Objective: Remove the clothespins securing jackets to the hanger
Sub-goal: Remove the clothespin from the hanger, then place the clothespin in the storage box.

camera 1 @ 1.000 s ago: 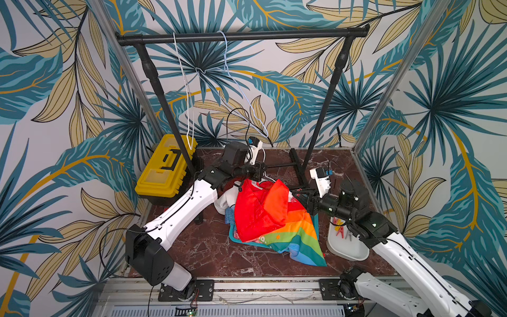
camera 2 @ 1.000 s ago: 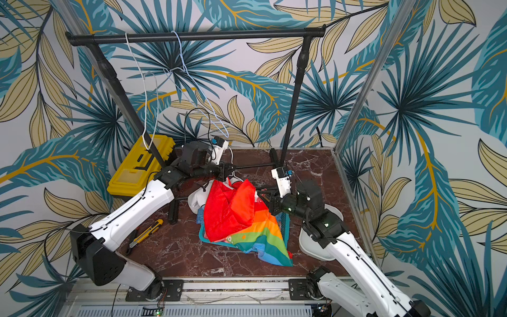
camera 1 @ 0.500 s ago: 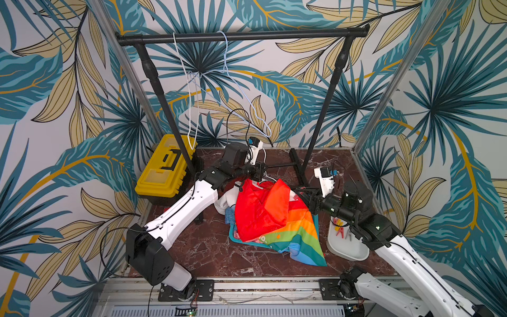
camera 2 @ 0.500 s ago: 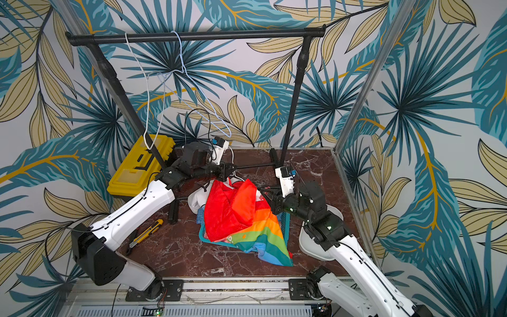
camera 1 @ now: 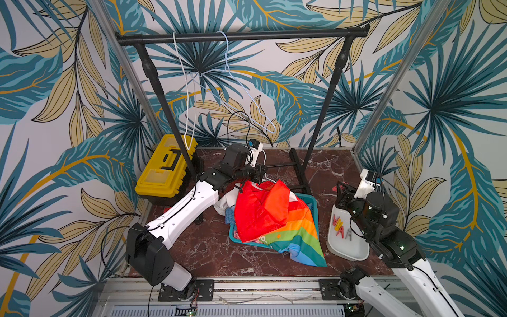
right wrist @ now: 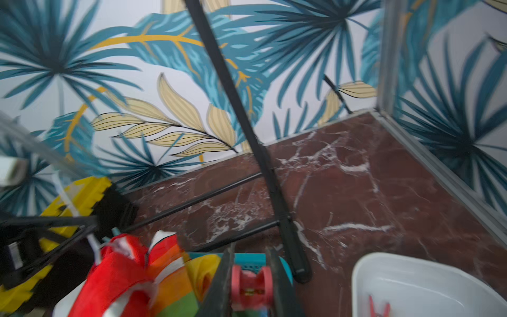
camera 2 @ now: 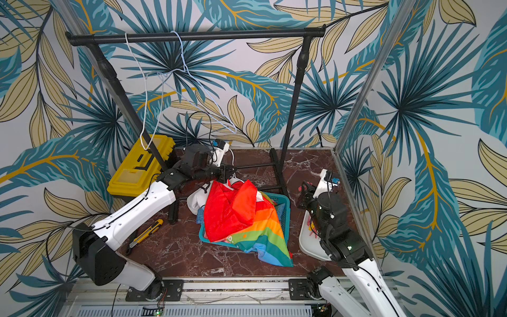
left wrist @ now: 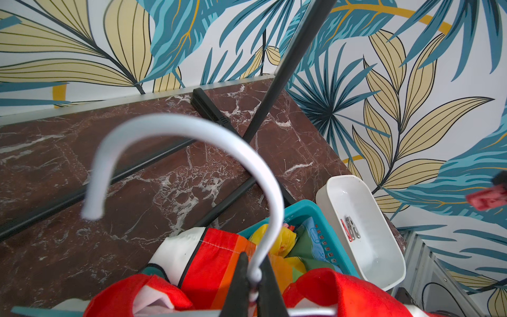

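Two grips here: the left gripper (left wrist: 253, 274) is clenched on the neck of the white plastic hanger (left wrist: 192, 126). Its rainbow-striped jacket with red hood (camera 1: 260, 211) slumps over the teal plastic basket (camera 1: 312, 200). Meanwhile the right gripper (right wrist: 251, 271) pinches a pink plastic clothespin (right wrist: 251, 286) just beside the white oval tray (camera 1: 348, 251), where several more pegs (camera 1: 341, 229) lie.

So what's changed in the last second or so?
The right claw swung away from the jacket toward the white tray, a pink clothespin pinched in it. The left claw still grips the white hanger; jacket, basket and toolbox stayed put.
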{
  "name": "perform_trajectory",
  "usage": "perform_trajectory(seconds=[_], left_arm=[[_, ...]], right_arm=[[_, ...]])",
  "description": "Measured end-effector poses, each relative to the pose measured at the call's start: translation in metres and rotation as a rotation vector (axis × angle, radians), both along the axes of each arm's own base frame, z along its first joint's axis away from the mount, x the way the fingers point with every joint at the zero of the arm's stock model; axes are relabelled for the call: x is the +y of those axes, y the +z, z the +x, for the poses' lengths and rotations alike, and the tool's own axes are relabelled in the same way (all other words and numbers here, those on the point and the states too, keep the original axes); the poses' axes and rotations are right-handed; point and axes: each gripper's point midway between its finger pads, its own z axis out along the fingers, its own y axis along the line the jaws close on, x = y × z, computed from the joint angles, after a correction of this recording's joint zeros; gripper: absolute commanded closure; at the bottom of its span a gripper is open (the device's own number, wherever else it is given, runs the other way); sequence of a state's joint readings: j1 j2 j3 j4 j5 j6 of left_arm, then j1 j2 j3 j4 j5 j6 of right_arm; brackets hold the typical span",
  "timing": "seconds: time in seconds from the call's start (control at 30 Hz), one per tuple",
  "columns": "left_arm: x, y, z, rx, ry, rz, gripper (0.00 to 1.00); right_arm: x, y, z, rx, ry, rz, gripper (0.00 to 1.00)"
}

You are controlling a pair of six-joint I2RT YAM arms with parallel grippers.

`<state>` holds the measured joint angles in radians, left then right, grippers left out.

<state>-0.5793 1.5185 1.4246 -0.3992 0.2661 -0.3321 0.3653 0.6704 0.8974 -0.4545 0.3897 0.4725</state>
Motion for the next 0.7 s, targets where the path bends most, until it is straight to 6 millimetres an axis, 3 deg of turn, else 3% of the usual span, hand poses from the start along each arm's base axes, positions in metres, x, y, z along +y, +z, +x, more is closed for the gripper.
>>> perform_trajectory(seconds=[0.17, 0.27, 0.3, 0.4, 0.5, 0.57, 0.63, 0.7], left_arm=[[0.001, 0.002, -0.001, -0.002, 0.002, -0.003, 1.00], [0.003, 0.004, -0.002, -0.009, 0.009, -0.003, 1.00], [0.004, 0.005, -0.002, -0.009, 0.011, -0.005, 1.00], [0.006, 0.008, -0.003, -0.010, 0.017, -0.008, 1.00], [0.008, 0.012, -0.005, -0.015, 0.021, -0.010, 1.00], [0.010, 0.014, -0.007, -0.016, 0.023, -0.011, 1.00], [0.011, 0.016, -0.009, -0.015, 0.025, -0.013, 1.00], [0.011, 0.016, -0.010, -0.013, 0.025, -0.014, 1.00]], right_arm=[[-0.071, -0.094, -0.006, 0.231, -0.302, 0.065, 1.00], [-0.092, -0.144, -0.012, 0.354, -0.404, 0.131, 0.95], [-0.097, -0.159, -0.015, 0.393, -0.431, 0.158, 0.88], [-0.110, -0.196, -0.021, 0.472, -0.498, 0.245, 0.82], [-0.115, -0.220, -0.026, 0.510, -0.528, 0.314, 0.62], [-0.114, -0.227, -0.027, 0.522, -0.531, 0.347, 0.43], [-0.112, -0.225, -0.024, 0.507, -0.519, 0.360, 0.35], [-0.110, -0.219, -0.021, 0.488, -0.499, 0.364, 0.33]])
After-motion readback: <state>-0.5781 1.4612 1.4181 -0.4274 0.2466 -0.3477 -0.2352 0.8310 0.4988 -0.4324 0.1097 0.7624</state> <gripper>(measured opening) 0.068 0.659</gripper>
